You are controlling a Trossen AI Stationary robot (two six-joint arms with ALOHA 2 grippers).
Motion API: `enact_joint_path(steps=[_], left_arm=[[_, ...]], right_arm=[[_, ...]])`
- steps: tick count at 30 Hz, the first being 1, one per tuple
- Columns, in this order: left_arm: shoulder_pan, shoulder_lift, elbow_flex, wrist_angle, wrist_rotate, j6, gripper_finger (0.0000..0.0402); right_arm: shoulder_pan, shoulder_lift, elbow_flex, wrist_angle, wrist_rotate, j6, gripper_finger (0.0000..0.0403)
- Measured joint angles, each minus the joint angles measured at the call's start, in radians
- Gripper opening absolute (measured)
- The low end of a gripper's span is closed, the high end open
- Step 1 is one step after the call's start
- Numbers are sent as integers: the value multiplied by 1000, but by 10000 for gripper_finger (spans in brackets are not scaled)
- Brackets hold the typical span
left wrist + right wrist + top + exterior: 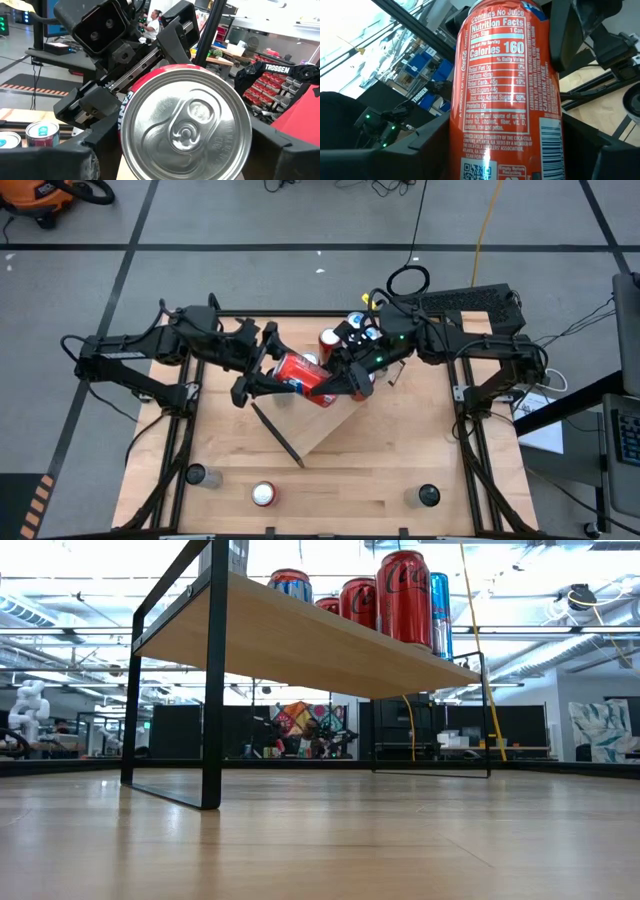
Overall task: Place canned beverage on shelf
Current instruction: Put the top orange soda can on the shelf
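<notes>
Both grippers meet at a red can [303, 376] above the light-wood table [380, 460] (grey tiled floor around). The right gripper [335, 383] grasps it; the left gripper [262, 380] grips it too.

Grey floor [250, 220] with dark lines, orange vacuum [45, 195], bright ceiling lights [60, 630]

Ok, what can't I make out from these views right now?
- High view: both arms cover the back of the shelf, so any free space there is hidden.
- Low view: the red can, left gripper and right gripper are cut off above the top edge.
- Left wrist view: the can's lid hides the shelf.
- High view: the loose can is too small to read its label.
</notes>
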Motion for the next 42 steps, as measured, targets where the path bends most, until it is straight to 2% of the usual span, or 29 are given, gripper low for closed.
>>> enact_joint_path(steps=[6,14,17,22,30,35,37,42], left_arm=[[0,-1,0,1,11,-23,290],[-2,-4,-1,-14,15,-134,288],[-2,-4,-1,-11,3,-192,288],[-1,-4,-1,-6,-120,-298,287],[6,-1,-1,0,-331,-401,287],[43,12,-1,-1,-410,-532,287],[59,16,-1,0,-425,-602,287],[87,34,0,3,-443,-747,286]], right_arm=[[2,0,0,1,20,14,284],[-1,-24,1,-17,61,-5,360],[-1,-41,2,-30,145,-57,376],[27,-61,20,-53,323,-184,380],[141,-13,282,-342,657,-524,380],[179,-15,336,-415,846,-710,380],[191,-15,344,-443,895,-794,380],[191,0,344,-458,919,-912,382]])
